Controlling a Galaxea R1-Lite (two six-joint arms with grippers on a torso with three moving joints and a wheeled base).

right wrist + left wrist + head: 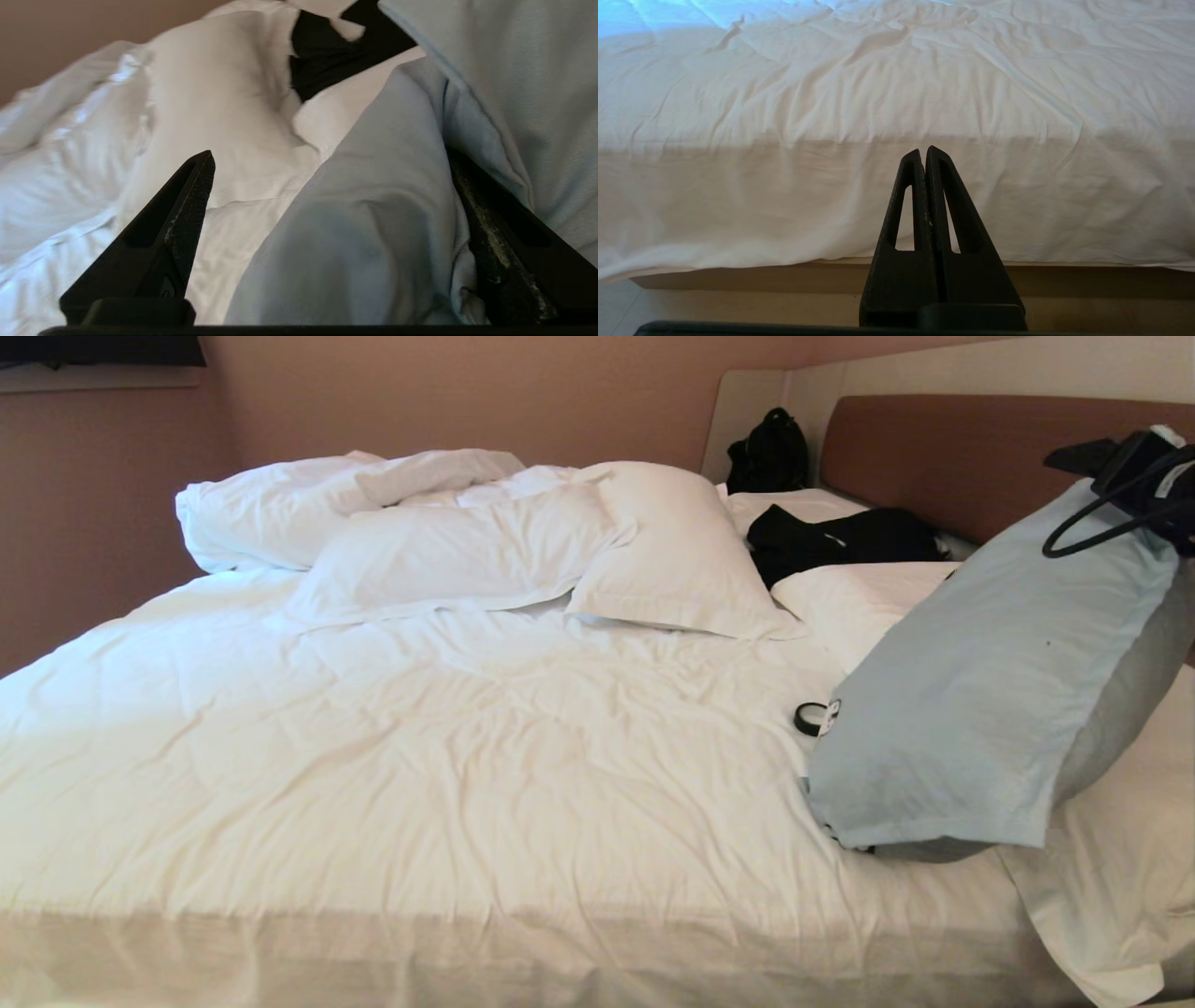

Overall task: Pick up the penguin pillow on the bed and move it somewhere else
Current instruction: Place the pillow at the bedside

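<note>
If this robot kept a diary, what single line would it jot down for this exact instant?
right hand: open, fingers astride pale blue-grey penguin pillow | pillow: propped tilted on white-sheeted bed, right side | left hand: shut, parked at bed's edge

Soft, even indoor light, warm in tone. In the head view the bed (420, 728) was brightest across its top; a cooler, bluish patch lay at the far left, suggesting daylight from that side. The near edge of the duvet fell into a tan shadow band. No hard glare anywhere. White sheets close to overexposed, creases faint. The penguin pillow (980, 681) showed a shaded grey underside.

Left wrist view: same split, bright top and dim drop, blue tint in one corner; the left gripper (924, 154) a sharp black silhouette.

Right wrist view: dimmer, white pillows (93, 154) soft and out of focus, near fabric clearer.
</note>
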